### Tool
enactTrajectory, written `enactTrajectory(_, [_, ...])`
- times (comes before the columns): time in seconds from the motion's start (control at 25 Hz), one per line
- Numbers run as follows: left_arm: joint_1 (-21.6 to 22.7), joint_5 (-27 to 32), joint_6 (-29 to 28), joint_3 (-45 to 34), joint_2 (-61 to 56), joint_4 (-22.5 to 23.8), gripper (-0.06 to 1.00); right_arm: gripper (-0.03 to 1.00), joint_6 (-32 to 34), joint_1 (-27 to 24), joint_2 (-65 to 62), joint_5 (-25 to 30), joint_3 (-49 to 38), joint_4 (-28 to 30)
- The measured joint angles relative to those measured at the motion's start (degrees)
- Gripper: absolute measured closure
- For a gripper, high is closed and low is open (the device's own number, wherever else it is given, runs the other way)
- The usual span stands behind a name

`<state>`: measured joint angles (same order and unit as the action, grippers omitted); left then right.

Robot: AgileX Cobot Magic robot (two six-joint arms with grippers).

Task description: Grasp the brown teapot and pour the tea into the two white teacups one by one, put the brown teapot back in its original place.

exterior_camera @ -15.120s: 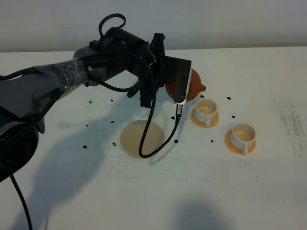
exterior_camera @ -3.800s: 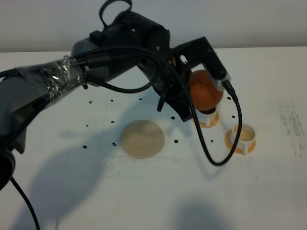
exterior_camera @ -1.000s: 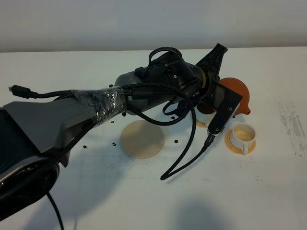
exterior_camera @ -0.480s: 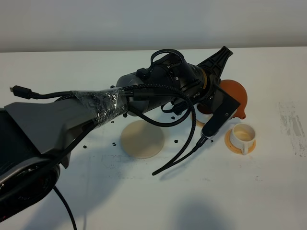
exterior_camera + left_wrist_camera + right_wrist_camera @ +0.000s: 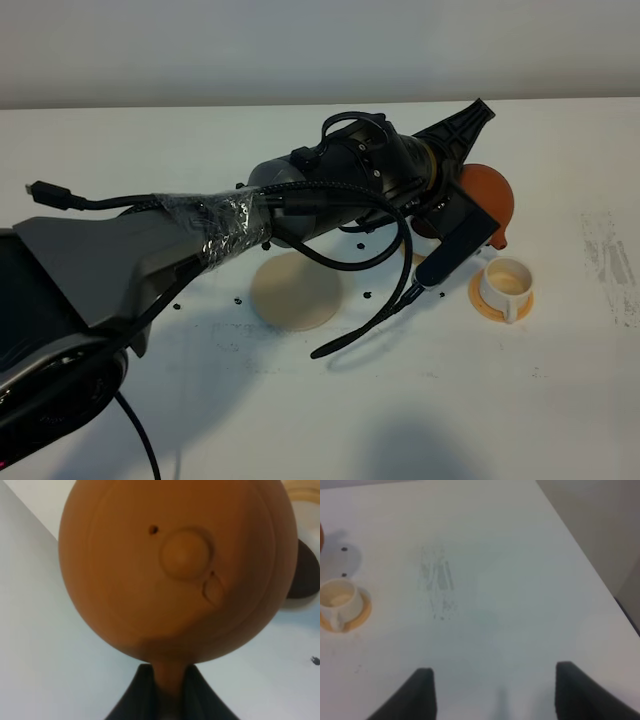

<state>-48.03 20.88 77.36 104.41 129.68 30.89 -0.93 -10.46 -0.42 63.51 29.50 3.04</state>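
From the high camera: reaches across the middle with the left arm, carrying the brown teapot (image 5: 488, 198) tipped, spout low at its 5 o'clock. Holds it just above and beside the right-hand white teacup (image 5: 505, 281) on its orange saucer (image 5: 497, 307). Leaves the cream coaster (image 5: 296, 290) bare, at about 8 o'clock from the teapot and well apart. Reads as the pour into the second cup. Risks tea on the saucer or the table (image 5: 560, 400), with the spout seemingly short of the cup's mouth. Risks overshooting or loosening the lid if tipped faster. Could also clip the cup with the wrist camera housing (image 5: 455, 250) or the dangling cable (image 5: 370, 325) when swinging back. Cannot find the other teacup, presumably hidden behind the wrist. Shows no pincer here, nor any stream.

From the left wrist: shows the left gripper (image 5: 169, 700) clamped narrow on the handle (image 5: 169, 675), dark fingers (image 5: 131, 702) pressed to either side. Fills the frame with the teapot's lid side, knob (image 5: 186, 555) and vent hole plain. Could swivel in so thin a grip under the teapot's weight. Cuts off spout and cup. Leaves a dark patch past the teapot's edge unreadable: shadow or tea.

From the right wrist: finds the right gripper (image 5: 495, 695) spread wide, empty, over bare table. Catches the teacup and a sliver of teapot at the frame edge. Cannot tell whether the cup's pale tan inside is tea.
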Motion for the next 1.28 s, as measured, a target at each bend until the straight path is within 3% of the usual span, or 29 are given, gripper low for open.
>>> enactTrajectory(0.56, [-0.89,-0.50,0.00,-0.04,1.36,5.18,0.85,0.45,0.00,0.00,0.00,0.00,0.00,0.00])
enactTrajectory(1.28, [-1.01,-2.00,1.00,-0.04,1.36,7.63,0.85,0.45,0.00,0.00,0.00,0.00,0.00,0.00])
